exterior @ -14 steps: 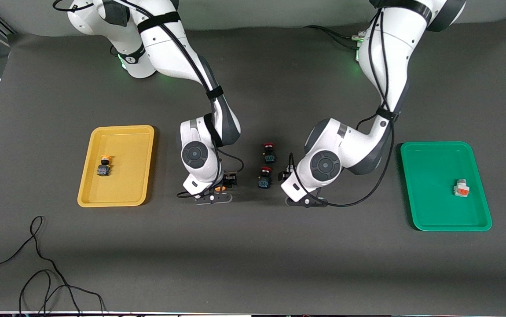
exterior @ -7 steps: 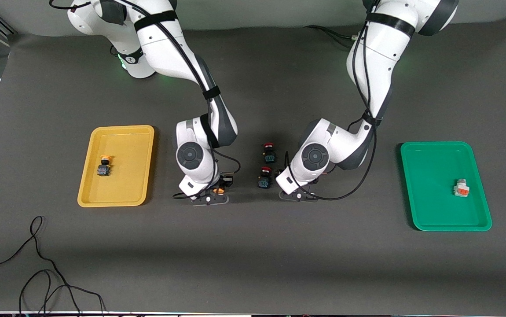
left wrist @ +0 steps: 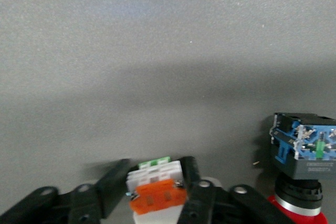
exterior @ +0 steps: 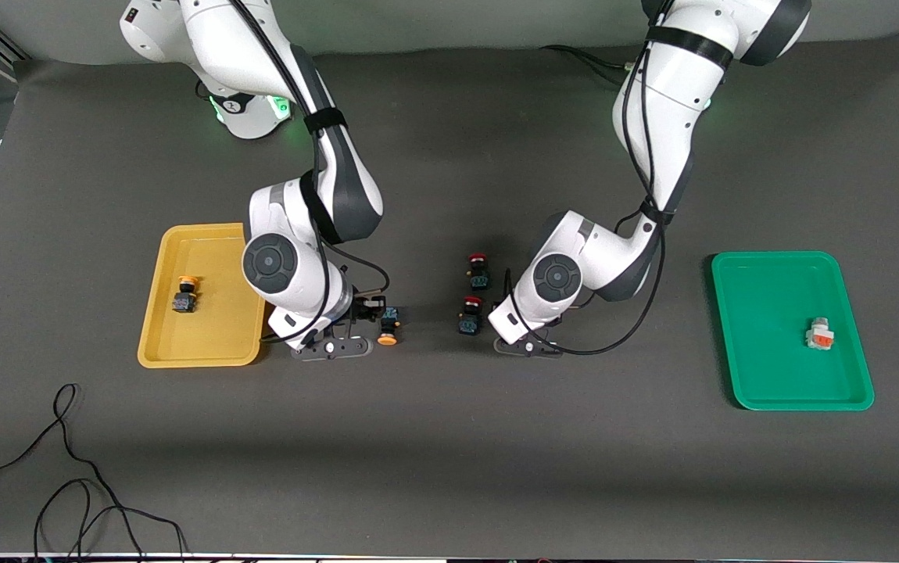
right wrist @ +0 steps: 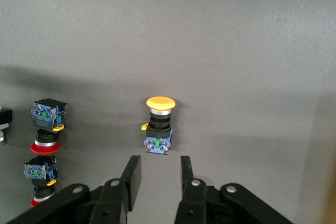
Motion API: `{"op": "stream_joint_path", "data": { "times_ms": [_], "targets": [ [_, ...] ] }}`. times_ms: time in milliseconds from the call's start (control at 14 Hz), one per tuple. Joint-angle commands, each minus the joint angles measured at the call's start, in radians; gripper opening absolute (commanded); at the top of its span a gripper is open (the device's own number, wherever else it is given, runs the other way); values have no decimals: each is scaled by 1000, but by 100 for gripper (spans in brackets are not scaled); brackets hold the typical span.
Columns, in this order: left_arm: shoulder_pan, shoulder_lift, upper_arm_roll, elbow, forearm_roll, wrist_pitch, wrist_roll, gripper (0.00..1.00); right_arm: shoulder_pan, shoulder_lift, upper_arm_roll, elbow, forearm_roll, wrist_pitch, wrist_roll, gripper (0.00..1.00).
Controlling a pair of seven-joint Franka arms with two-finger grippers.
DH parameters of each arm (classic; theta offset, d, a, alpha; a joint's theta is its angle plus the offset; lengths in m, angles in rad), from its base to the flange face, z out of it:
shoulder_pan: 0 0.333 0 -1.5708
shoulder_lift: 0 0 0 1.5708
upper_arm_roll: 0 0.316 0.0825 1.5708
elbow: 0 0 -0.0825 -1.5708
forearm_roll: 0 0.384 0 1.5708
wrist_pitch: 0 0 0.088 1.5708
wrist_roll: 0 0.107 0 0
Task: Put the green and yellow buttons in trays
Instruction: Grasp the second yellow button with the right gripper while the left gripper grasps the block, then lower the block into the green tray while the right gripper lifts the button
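Each tray point(exterior: 207, 356) holds one button. The left end effector point(left wrist: 157, 195) is closing on a white button point(left wrist: 156, 191); the right end effector point(right wrist: 156, 174) stands apart, empty, near the yellow button point(exterior: 388, 327) lying on the table point(exterior: 449, 453).

So on the tabletop point(exterior: 449, 469) there's a yellow tray point(exterior: 207, 348) with one yellow-capped button point(exterior: 184, 292) in it, and a green tray point(exterior: 770, 375) holding a white button point(exterior: 818, 334). Right tool point(exterior: 356, 332) hovers near another yellow-capped button point(exterior: 388, 326). Left tool point(exterior: 524, 332) is low by two red-capped buttons point(exterior: 471, 313).
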Motion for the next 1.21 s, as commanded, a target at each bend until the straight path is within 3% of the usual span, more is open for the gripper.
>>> {"op": "stream_joint_path", "data": {
  "times_ms": [0,143,286,643,786,1143],
  "targets": [
    [-18,-14,15,-12,1,-9,-26,0,6,39,10,-14,4,32,-1,38],
    [-4,-43,15,-9,0,-47,-33,0,8,75,12,-17,57,69,-1,38],
    [20,-95,18,34,-3,-197,-40,0,14,135,39,-17,129,155,-2,38],
    [137,-250,30,169,47,-608,-18,0,14,197,73,-17,140,270,-1,38],
    [158,-313,60,184,164,-658,-3,0,12,203,79,-17,140,281,-1,38],
    [383,-352,64,166,176,-703,316,0,-2,192,78,-26,137,275,-16,41]
  ]
}}
